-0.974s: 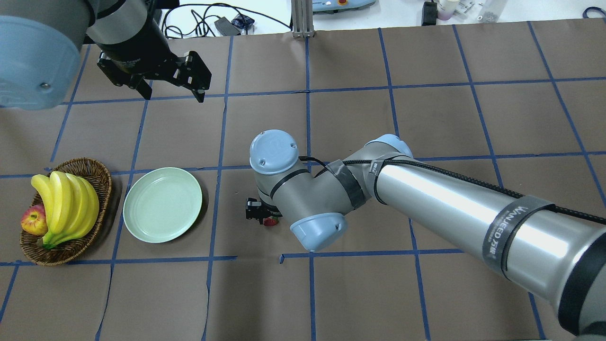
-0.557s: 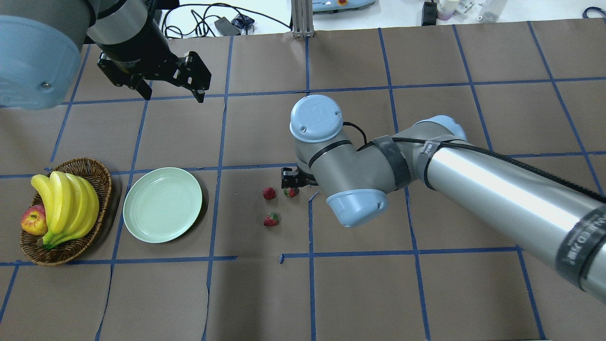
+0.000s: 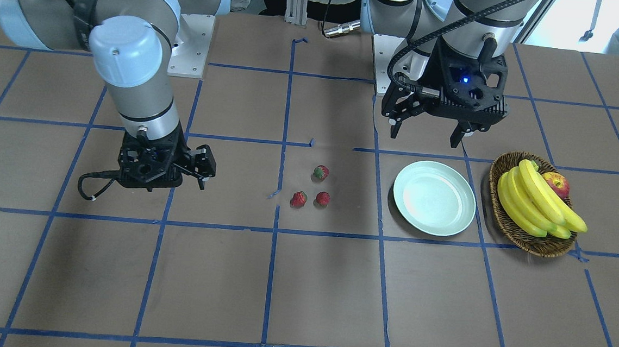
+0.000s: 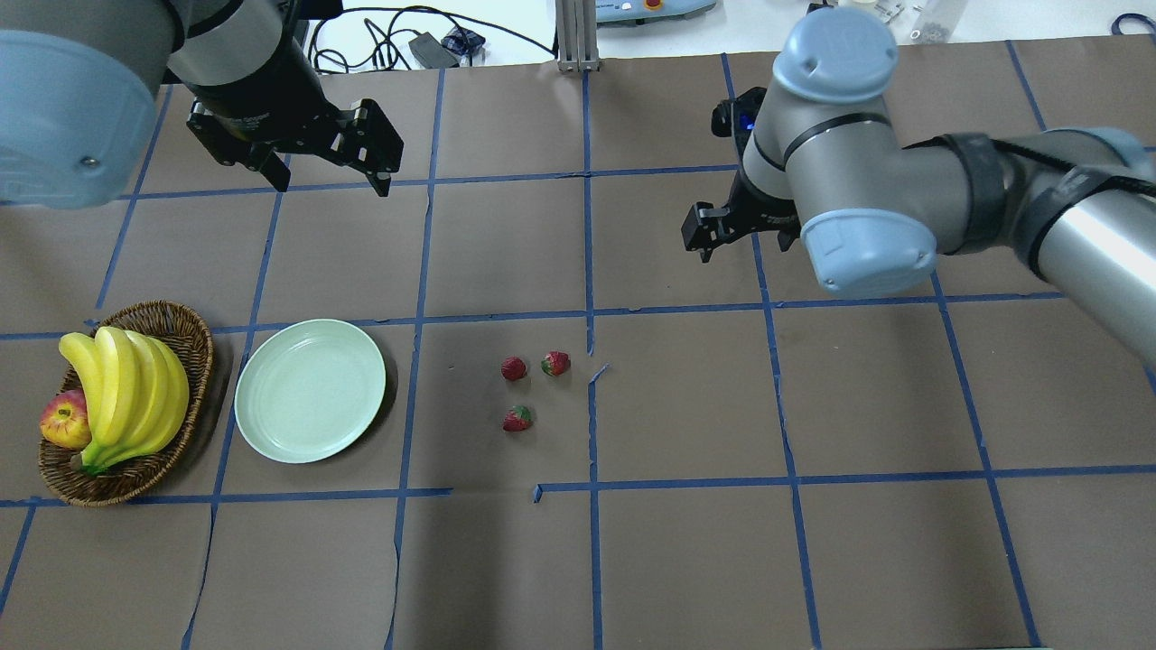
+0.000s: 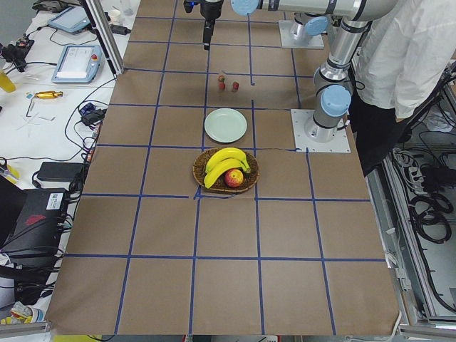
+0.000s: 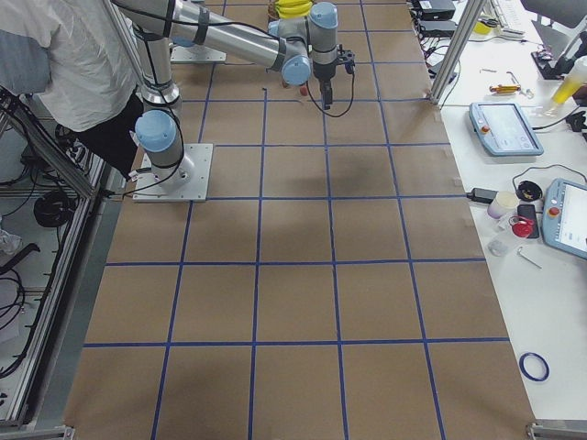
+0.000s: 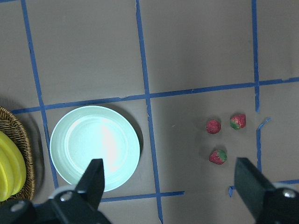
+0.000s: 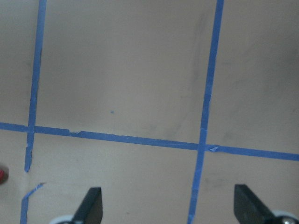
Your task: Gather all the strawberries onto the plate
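Three strawberries (image 4: pixel 514 367) (image 4: pixel 555 363) (image 4: pixel 517 419) lie close together on the brown table, right of the mint-white plate (image 4: pixel 310 390). The plate holds nothing. They also show in the front view (image 3: pixel 320 171) and the left wrist view (image 7: pixel 217 156), with the plate (image 7: pixel 95 148) to their right in the first and to their left in the second. My left gripper (image 4: pixel 331 181) hangs open and empty beyond the plate, high over the table. My right gripper (image 3: pixel 164 181) is open and empty, far from the strawberries on the table's right side. Its wrist view (image 8: pixel 168 196) shows bare table between the fingers.
A brown wicker basket (image 4: pixel 185 318) with bananas (image 4: pixel 126 388) and a red-yellow apple (image 4: pixel 63 420) stands just left of the plate. Blue tape lines grid the table. A person in white (image 5: pixel 406 64) stands by the robot's base.
My right arm has swung from over the strawberries to the far right, uncovering all three. The strawberries, the plate and my left gripper have not moved.
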